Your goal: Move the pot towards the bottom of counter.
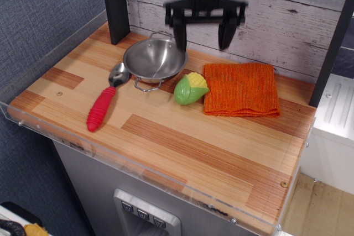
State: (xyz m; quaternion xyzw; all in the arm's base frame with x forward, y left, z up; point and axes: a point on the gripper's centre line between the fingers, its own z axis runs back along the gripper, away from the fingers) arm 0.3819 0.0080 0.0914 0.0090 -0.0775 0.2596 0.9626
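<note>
The shiny steel pot (154, 59) with two wire loop handles sits upright at the back left of the wooden plank counter (182, 142). My black gripper (203, 38) is open and empty. It hangs well above the back of the counter, just right of the pot and behind the toy corn, with its two fingers spread wide. It appears blurred from motion. It touches nothing.
A toy corn (190, 88) lies just right of the pot. An orange cloth (241, 89) lies at the back right. A red-handled metal spoon (104, 102) lies left of and in front of the pot. A dark post (115, 4) stands behind the pot. Clear acrylic edges the counter.
</note>
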